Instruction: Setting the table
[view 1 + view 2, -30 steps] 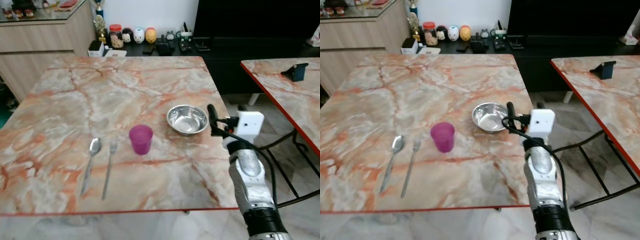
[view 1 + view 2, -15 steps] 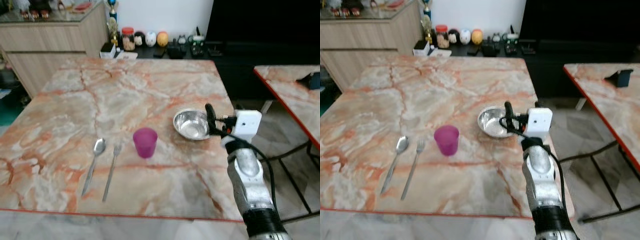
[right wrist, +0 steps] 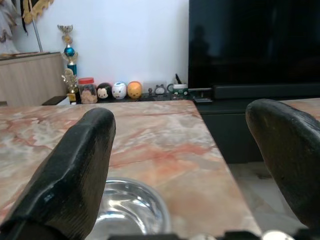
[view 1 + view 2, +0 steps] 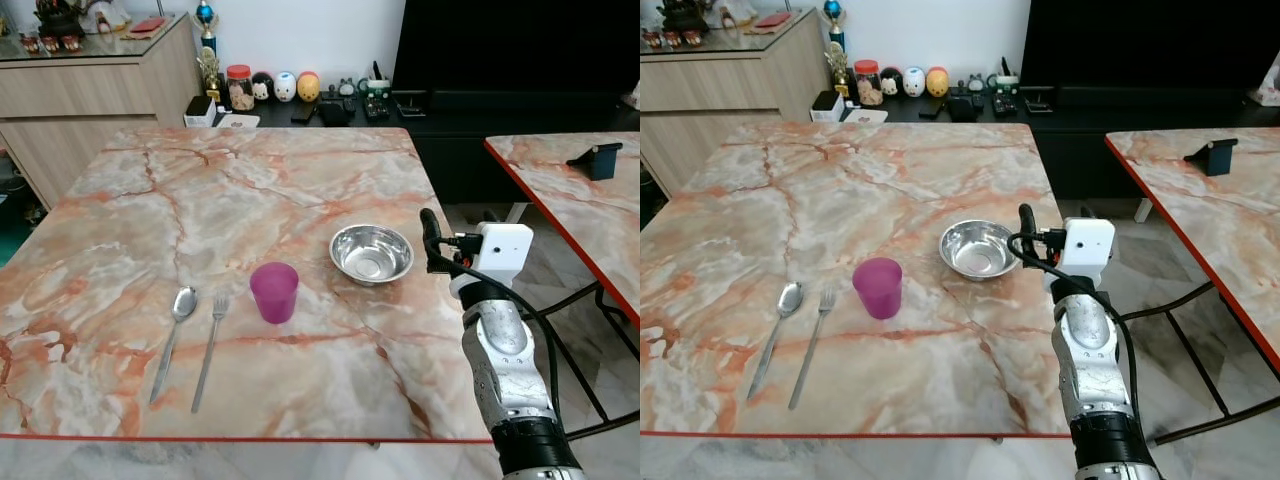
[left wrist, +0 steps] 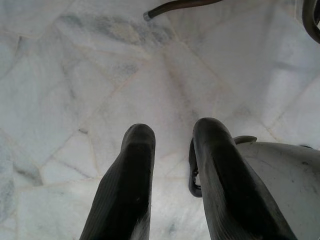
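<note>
At the right edge of the marble table (image 4: pixel 120 200), we found the right gripper (image 3: pixel 190 165) well above the height of the steel bowl (image 4: pixel 371 252), its fingers spread wide and grasping nothing. The bowl sat just beside the purple cup (image 4: pixel 274 292), with the spoon (image 4: pixel 173 328) and fork (image 4: pixel 209 347) further left. We judged that a careless approach could knock the bowl into the cup. The left gripper (image 5: pixel 172 165) hung idle over the floor, fingers slightly parted.
</note>
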